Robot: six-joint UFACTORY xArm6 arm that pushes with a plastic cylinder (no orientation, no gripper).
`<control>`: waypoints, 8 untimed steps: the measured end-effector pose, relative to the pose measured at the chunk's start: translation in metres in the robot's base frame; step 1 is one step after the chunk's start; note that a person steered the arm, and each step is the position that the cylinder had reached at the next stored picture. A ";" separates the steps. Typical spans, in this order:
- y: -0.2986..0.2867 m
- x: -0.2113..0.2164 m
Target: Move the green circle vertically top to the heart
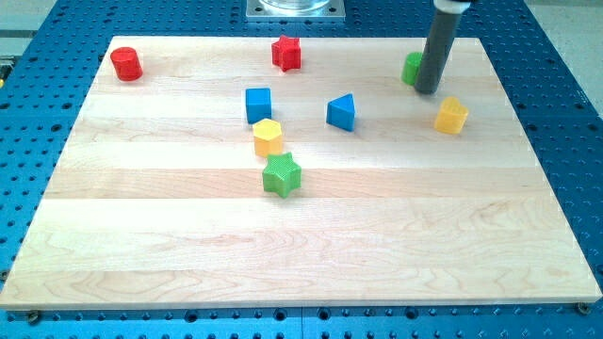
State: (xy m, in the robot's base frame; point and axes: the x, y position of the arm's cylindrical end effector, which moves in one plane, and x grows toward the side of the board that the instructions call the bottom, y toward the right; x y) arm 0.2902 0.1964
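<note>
The green circle (411,68) lies near the board's top right, partly hidden behind my rod. My tip (426,90) rests on the board just right of it and a little lower, touching or almost touching it. The yellow heart (451,115) lies below and to the right of the tip, apart from it. The green circle sits up and to the left of the heart.
On the wooden board (301,245) also lie a red cylinder (125,63) at top left, a red star (286,53) at top centre, a blue cube (258,104), a blue triangle (342,112), a yellow hexagon (268,137) and a green star (281,175).
</note>
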 end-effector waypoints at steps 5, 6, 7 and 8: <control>0.023 -0.031; 0.001 0.008; -0.030 0.017; -0.066 -0.023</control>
State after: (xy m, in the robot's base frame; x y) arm 0.2676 0.1308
